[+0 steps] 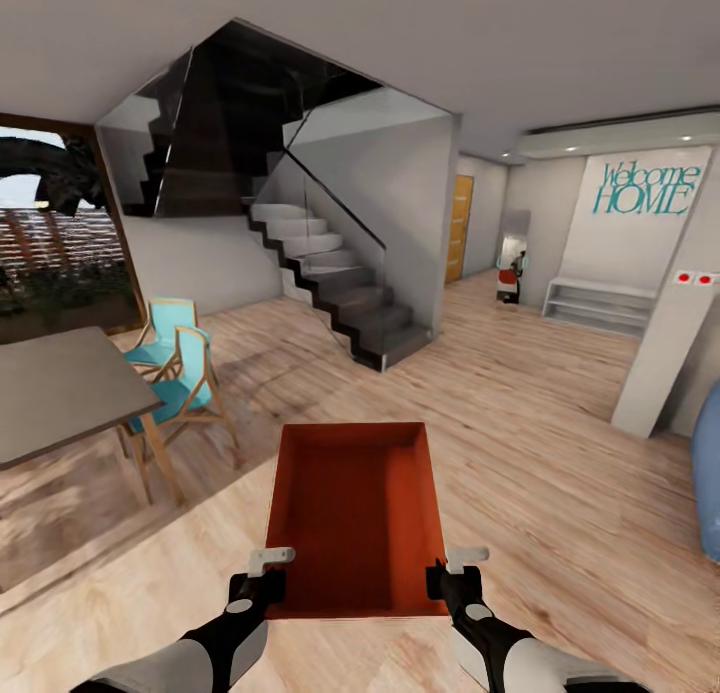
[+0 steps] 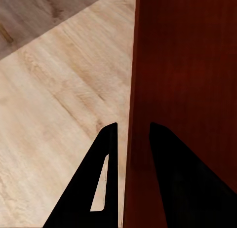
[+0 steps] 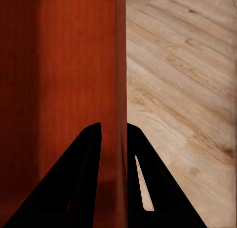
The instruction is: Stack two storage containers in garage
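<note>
Head view, left to right: a grey table [image 1: 60,393] and two turquoise chairs [image 1: 180,368] are standing on the light wood floor [image 1: 540,453]; a staircase [image 1: 340,293] is rising at centre; a "Welcome HOME" sign [image 1: 645,186] is hanging on the far wall. The left gripper [image 1: 268,565] is clamping the left wall of the orange-red storage container [image 1: 355,513], one finger [image 2: 106,178] outside and one inside the thin wall. The container is sitting open-topped between both arms, above the planks. The right gripper [image 1: 452,565] is pinching the right wall likewise, the wall passing between its closed jaws.
</note>
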Controlling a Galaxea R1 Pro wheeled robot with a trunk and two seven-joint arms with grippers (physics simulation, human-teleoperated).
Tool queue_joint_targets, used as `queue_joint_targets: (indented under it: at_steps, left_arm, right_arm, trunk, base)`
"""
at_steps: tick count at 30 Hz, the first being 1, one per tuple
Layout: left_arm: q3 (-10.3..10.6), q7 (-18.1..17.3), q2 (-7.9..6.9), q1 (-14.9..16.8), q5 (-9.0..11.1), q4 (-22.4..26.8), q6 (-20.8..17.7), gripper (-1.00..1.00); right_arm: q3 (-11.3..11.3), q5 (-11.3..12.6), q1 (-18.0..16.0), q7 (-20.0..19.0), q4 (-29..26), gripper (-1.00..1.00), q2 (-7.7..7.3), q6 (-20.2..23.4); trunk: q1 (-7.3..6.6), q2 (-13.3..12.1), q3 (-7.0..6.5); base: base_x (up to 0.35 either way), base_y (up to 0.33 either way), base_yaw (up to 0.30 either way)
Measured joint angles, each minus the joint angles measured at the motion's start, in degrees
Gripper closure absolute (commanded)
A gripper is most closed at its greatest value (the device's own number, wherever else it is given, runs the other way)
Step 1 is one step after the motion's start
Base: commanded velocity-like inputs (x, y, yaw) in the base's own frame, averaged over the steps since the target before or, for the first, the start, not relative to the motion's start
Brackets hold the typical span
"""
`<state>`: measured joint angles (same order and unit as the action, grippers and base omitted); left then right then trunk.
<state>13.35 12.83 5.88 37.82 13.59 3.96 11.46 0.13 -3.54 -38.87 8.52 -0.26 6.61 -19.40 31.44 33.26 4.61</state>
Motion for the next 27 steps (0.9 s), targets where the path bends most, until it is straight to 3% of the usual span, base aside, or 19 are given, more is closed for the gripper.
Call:
queue_joint_targets:
  at_steps: [27]
  left_arm:
    - [0.09,0.0,0.0,0.0,0.14,-0.02,0.08,1.0]
  right_arm:
    - [0.01,-0.03,0.0,0.0,-0.02,1.0,0.0,-0.01]
  trunk:
    - [0.0,0.0,0.0]
  base:
    - [0.321,0.0,-0.243]
